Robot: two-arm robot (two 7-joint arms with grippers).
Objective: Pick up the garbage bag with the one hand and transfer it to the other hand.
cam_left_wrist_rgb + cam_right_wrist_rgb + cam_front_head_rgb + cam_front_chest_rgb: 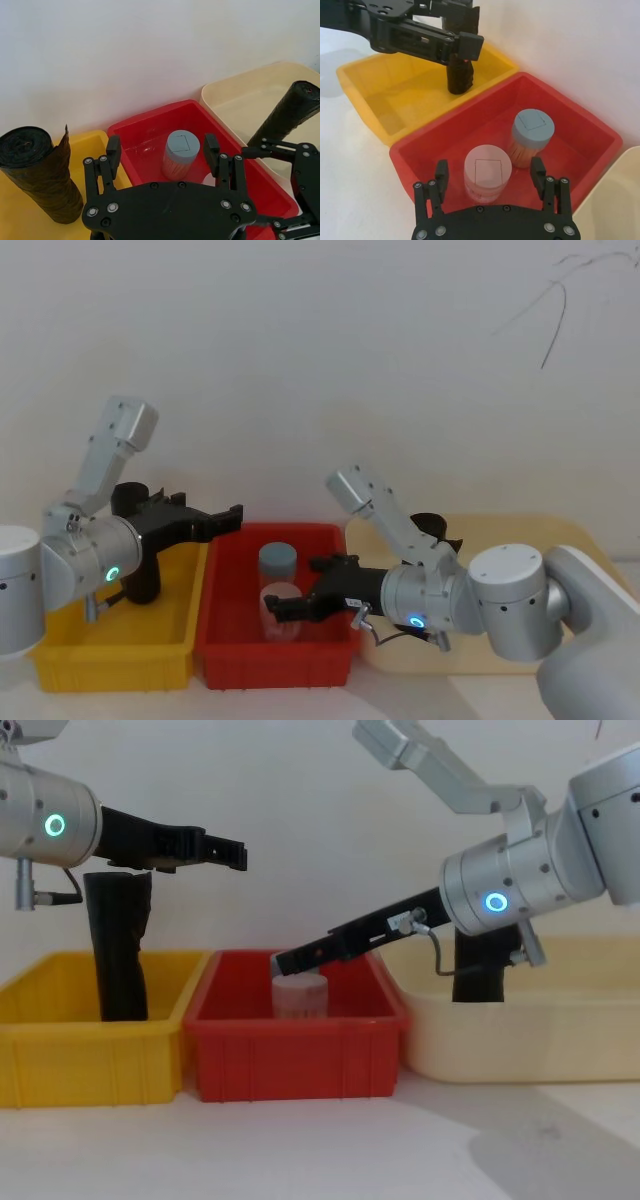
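Black gripper palms, flat and studded w/ screws, sit nearest the lens in both wrist views. L gripper (162,146), on the arm w/ green-teal ring, hangs above the yellow/red bin seam, long fingers (114,149) spread wide w/ nothing held. R gripper (490,169), on the blue-ring arm, reaches down over the red bin, its fingers also wide, one to each side of the pale jar; contact cannot be told.

Bins, L to R, side by side:
- yellow bin (90,1050) and red bin (300,1055), glossy moulded plastic, rectangular
- beige tray (520,1040), broadest, smooth, rounded corners

Garbage bag (40,170) stands upright at the yellow bin's back, beside L gripper and apart from it.
- L wrist view: crinkled matte wrap, spiral end face, pointed loose flap.
- Chest view: side profile, top well above the bin rim, level w/ the gripper.
- Head view: partly behind the gripper.

Slimmer black roll (290,112) stands in the beige tray, behind the R arm.

Blue-lidded jar (532,131) and pale jar (487,172) stand in the red bin. R wrist view gives a square mark on each lid. In chest view the pale jar's top clears the red wall.
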